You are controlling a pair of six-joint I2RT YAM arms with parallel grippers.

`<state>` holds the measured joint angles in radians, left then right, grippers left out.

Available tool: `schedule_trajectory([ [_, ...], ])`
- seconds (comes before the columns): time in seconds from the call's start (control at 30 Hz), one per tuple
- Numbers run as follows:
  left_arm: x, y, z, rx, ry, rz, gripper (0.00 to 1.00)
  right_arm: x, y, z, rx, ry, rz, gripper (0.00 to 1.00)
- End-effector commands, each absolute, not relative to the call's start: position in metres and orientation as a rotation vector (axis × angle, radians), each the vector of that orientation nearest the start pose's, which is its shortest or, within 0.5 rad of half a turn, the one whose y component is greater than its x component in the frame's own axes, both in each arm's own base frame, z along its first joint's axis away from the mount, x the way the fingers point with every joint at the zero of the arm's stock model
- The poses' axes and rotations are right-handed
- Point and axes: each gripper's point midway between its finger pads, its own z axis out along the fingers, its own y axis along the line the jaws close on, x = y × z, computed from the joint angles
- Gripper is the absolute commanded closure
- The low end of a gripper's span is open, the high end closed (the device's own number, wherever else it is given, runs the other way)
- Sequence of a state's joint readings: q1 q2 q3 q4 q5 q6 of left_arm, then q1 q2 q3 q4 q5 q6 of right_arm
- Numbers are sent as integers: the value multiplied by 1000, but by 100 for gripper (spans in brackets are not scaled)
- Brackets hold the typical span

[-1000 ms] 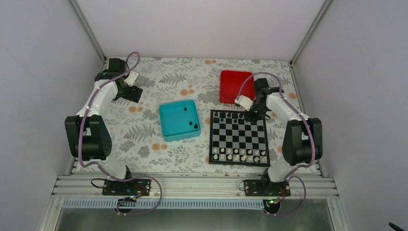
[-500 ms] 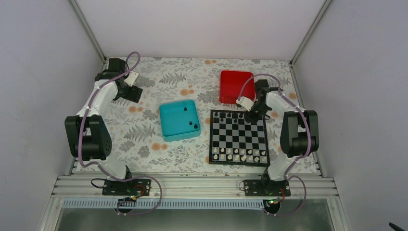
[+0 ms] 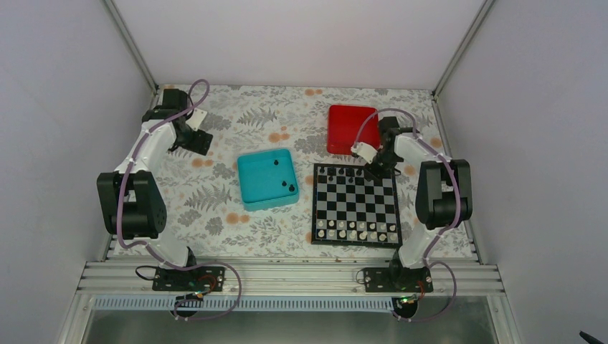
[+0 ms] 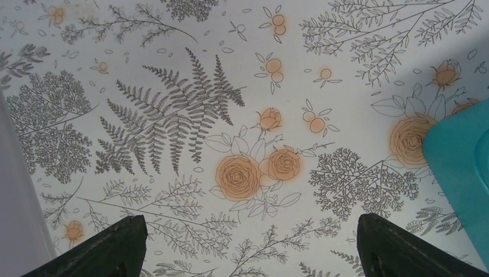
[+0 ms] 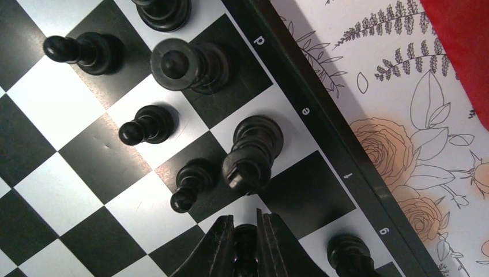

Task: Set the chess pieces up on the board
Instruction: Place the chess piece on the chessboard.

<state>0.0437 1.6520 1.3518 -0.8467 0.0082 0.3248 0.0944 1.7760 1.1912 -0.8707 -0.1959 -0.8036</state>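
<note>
one chess piece (image 5: 245,248) pinched in right gripper (image 5: 245,220) at far edge of board (image 5: 69,109); left gripper (image 4: 249,222) apart.

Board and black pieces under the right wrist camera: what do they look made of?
The board looks like smooth printed plastic or laminate, semi-matte, with fine scuffs on its squares and letters printed on the border. The black pieces look like moulded plastic, slightly glossy, with soft highlights on their rounded tops.

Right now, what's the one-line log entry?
right claw: shut on black piece at board | left claw: open, empty, over tablecloth | teal tray: holds black pieces
</note>
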Motion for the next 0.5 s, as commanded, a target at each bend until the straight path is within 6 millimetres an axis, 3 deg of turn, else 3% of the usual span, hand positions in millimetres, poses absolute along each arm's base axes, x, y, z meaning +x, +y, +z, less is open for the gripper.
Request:
schedule_trajectory([
  [0.0,392,16,143,379,2673,105,10,344,63,49,-1295,2642,206,86],
  [0.47,390,17,139,382,2680,111,10,337,60,49,-1312,2668,203,86],
])
